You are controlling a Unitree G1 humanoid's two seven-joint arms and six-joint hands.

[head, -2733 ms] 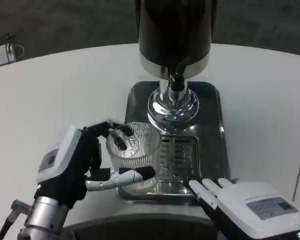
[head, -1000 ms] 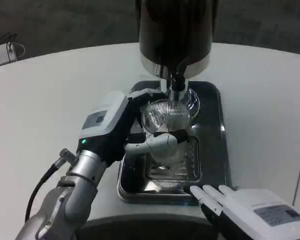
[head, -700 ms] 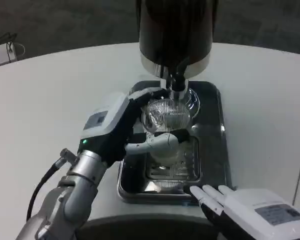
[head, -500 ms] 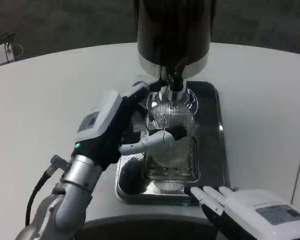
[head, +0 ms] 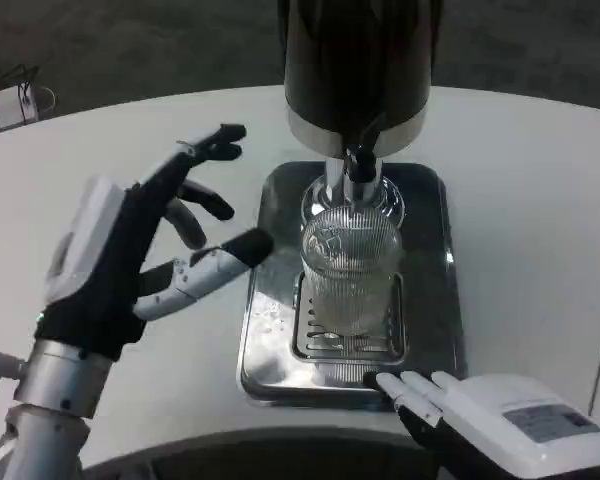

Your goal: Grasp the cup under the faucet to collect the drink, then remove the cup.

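Observation:
A clear ribbed cup point(head: 351, 268) stands upright on the grille of the steel drip tray point(head: 428, 300), directly beneath the black faucet point(head: 358, 163) of the dark drink dispenser point(head: 358, 60). My left hand point(head: 140, 248) hovers to the left of the tray with its fingers spread wide, apart from the cup and holding nothing. My right hand point(head: 480, 418) lies at the bottom right, fingers straight, their tips at the tray's front edge, with nothing in it.
The dispenser's chrome base point(head: 352, 200) rises just behind the cup. White table point(head: 100, 160) surrounds the tray on both sides. A white device with a cable point(head: 5, 105) sits at the far left edge.
My left hand has let go of the cup, drawn back to the left and spread its fingers. The cup now stands by itself under the faucet. The right hand has barely moved.

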